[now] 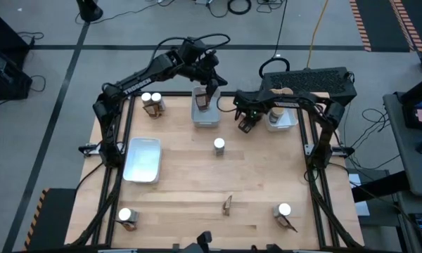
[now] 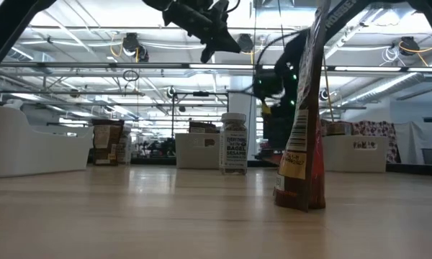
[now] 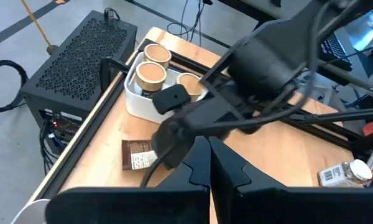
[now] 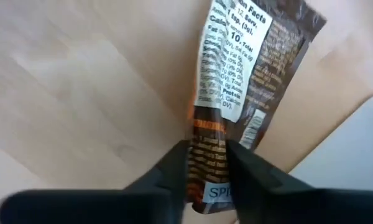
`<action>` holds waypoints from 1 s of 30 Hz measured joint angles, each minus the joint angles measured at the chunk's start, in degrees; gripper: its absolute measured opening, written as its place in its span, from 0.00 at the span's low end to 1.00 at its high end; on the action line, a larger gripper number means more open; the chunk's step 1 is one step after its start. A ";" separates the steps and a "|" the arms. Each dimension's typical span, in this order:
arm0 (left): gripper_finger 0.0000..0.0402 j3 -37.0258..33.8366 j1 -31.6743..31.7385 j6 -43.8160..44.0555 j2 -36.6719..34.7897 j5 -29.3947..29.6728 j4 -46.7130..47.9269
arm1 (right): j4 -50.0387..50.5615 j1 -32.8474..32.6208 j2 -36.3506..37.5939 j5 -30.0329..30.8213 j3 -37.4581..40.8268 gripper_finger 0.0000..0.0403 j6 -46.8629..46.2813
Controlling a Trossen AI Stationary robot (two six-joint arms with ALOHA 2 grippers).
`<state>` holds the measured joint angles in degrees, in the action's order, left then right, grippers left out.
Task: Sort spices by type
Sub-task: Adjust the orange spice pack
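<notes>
Table (image 1: 197,183): light wood, spices scattered.
Right gripper (image 4: 206,163): pinching a dark-brown packet (image 4: 236,81).
Left gripper (image 1: 209,95): closed, above a grey tray (image 1: 205,117).

The table (image 1: 197,179) is pale wood, smooth and matt, with a faint grain. The packet (image 4: 236,93) in the right gripper (image 4: 206,163) looks like glossy dark-brown foil or plastic film, creased, with a white paper-like printed label — its fingers (image 4: 168,168) are matt dark plastic. The trays (image 1: 142,160) look like smooth white plastic with a slight sheen. The round tubs (image 3: 151,74) have matt tan tops like cardboard. The little jar (image 2: 234,142) seems clear and glossy, with a printed label. A black box (image 3: 74,65) beside the table has a perforated metal-looking mesh surface — matt.
</notes>
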<state>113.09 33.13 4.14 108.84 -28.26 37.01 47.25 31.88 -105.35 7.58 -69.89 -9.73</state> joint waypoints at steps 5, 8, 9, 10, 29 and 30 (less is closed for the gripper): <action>0.00 0.01 0.71 -0.02 -0.04 -0.03 -0.02 | 2.28 -0.14 1.59 0.48 -4.62 0.03 0.82; 0.00 0.01 0.99 -0.03 -0.04 -0.07 -0.01 | 4.59 -0.22 3.24 0.74 -7.75 0.03 0.70; 0.00 0.01 1.10 -0.06 -0.04 -0.12 -0.02 | 5.58 -0.22 3.87 0.71 -8.72 0.03 0.50; 0.00 0.01 1.30 -0.12 -0.04 -0.38 -0.02 | 6.63 -0.22 4.53 0.55 -9.60 0.03 0.44; 0.01 0.01 2.91 -16.57 -1.53 -32.43 -9.89 | -0.93 2.14 33.13 -50.32 -11.26 0.02 9.63; 0.02 -0.01 2.39 -16.55 -1.53 -32.43 -11.52 | -1.64 2.13 33.79 -52.13 -11.28 0.02 9.69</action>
<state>113.08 35.53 -12.40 107.31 -60.68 25.49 45.61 34.00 -71.56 -44.55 -81.17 -0.04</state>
